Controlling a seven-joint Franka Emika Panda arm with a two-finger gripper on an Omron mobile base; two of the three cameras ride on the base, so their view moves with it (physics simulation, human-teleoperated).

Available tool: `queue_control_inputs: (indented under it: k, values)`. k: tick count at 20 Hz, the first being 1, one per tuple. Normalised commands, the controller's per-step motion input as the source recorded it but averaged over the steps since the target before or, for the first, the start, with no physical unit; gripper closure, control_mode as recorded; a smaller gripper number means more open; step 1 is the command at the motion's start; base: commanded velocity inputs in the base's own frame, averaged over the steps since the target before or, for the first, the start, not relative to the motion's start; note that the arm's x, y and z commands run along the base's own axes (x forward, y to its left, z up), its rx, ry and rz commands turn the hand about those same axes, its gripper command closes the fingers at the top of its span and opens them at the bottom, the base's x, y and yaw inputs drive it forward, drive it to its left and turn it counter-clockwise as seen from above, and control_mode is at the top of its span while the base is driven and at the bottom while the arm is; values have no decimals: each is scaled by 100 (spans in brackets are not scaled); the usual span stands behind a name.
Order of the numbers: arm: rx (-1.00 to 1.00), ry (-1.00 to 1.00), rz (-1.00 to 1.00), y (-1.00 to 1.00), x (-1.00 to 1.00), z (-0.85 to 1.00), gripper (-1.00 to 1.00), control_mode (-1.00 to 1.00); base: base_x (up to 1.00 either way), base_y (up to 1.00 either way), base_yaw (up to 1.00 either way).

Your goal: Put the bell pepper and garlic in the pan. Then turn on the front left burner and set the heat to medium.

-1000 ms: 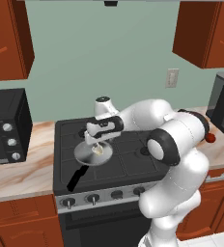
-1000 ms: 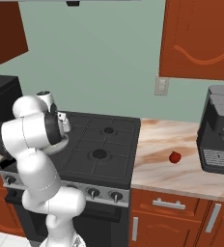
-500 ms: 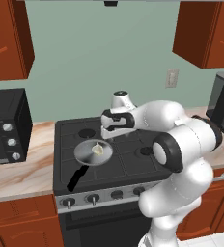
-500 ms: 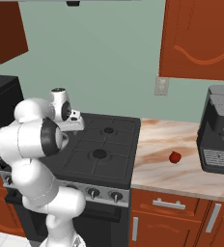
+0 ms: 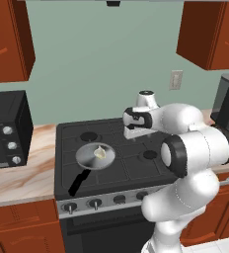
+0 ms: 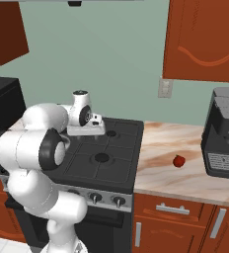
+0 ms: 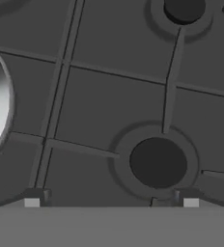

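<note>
The gripper [image 7: 111, 202] has swung right of the pan [image 5: 95, 156], jaws wide, empty; garlic [image 5: 100, 153] inside; bell pepper [image 6: 178, 161] far right of it; burner unlit

The pan [image 5: 88, 156] looks like polished silver metal with a matt black handle. The garlic [image 5: 100, 153] in it is a dull cream. The bell pepper [image 6: 178, 161] is glossy red. The stove [image 5: 77, 143] top is matt dark grey with a smooth finish; the table [image 6: 185, 168] looks like polished veined stone, and the cabinets [image 5: 8, 42] like glossy reddish wood.
</note>
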Motion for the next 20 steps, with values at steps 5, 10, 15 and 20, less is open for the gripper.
queue_control_inputs:
  k: [5, 10, 15, 20]
  values:
    - [0, 0, -1, -88, 0, 20, -100, -100, 0, 0, 0]
    - [1, 0, 0, -99, 0, 16, -100, -100, 0, 0, 0]
    - [6, -3, 0, -90, 0, 7, -100, -100, 0, 0, 0]
    - [8, -6, 0, -85, 0, 9, -100, -100, 0, 0, 0]
